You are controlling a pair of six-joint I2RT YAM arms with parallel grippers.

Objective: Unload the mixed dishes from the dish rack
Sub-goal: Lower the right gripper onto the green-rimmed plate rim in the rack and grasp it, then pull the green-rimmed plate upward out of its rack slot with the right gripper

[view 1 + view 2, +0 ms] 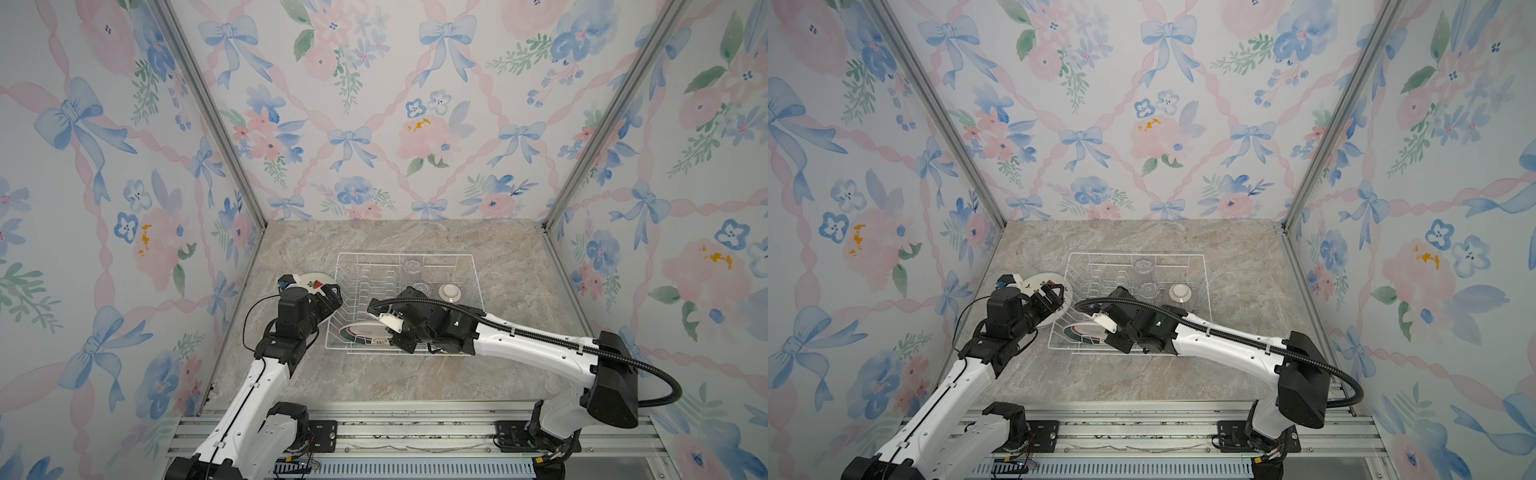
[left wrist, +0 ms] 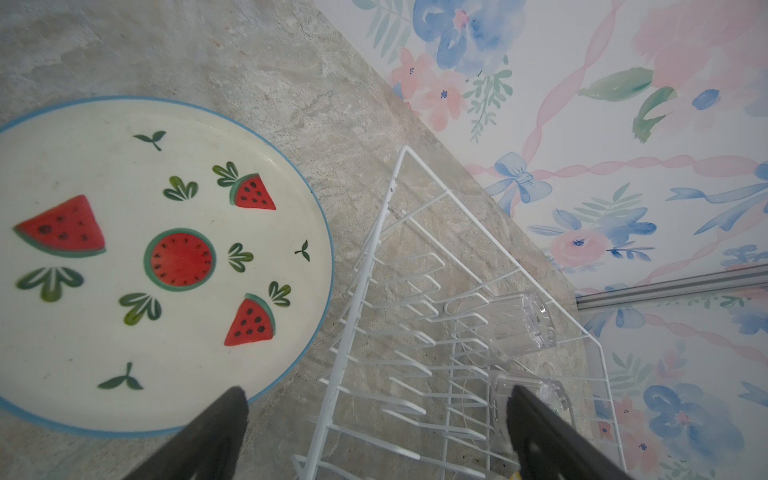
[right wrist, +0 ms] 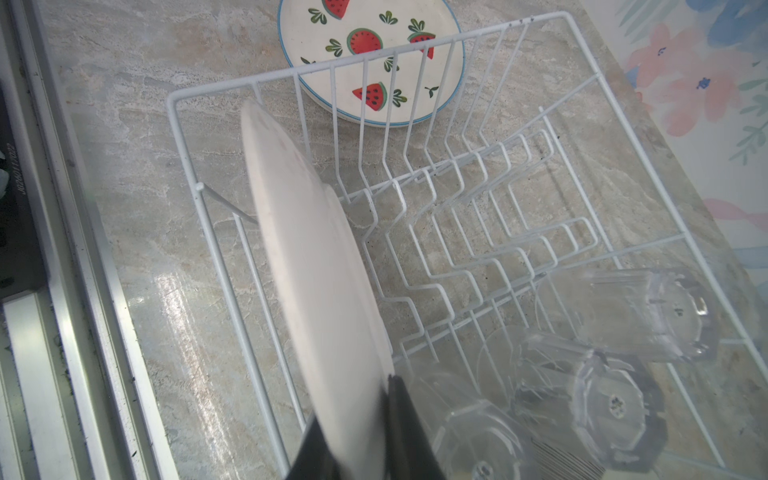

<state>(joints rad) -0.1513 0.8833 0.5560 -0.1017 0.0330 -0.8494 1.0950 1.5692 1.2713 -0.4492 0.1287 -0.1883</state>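
While the watermelon plate (image 2: 124,257) lies flat on the marble-look counter (image 2: 166,50), just outside the left side of the white wire dish rack (image 3: 199,187), the left jaws hang over the gap between plate and rack. They are spread as wide as they go and hold nothing.

In the near left part of the rack, the green-and-red rimmed plate (image 1: 361,332) stands on edge, tilted, its plain white back turned toward the right wrist view. The right jaws are clamped on that plate's rim, one finger against each face. Whether the plate's lower edge touches the wires I cannot tell.

Further right inside the rack, a clear glass (image 3: 623,311), a second glass (image 3: 590,390) and a third glass (image 3: 478,436) sit close together, thick bases up. In both top views the right arm (image 1: 519,336) covers part of them. Toward the rack's right side an upturned bowl (image 1: 449,292) rests base up, just beside the glasses.
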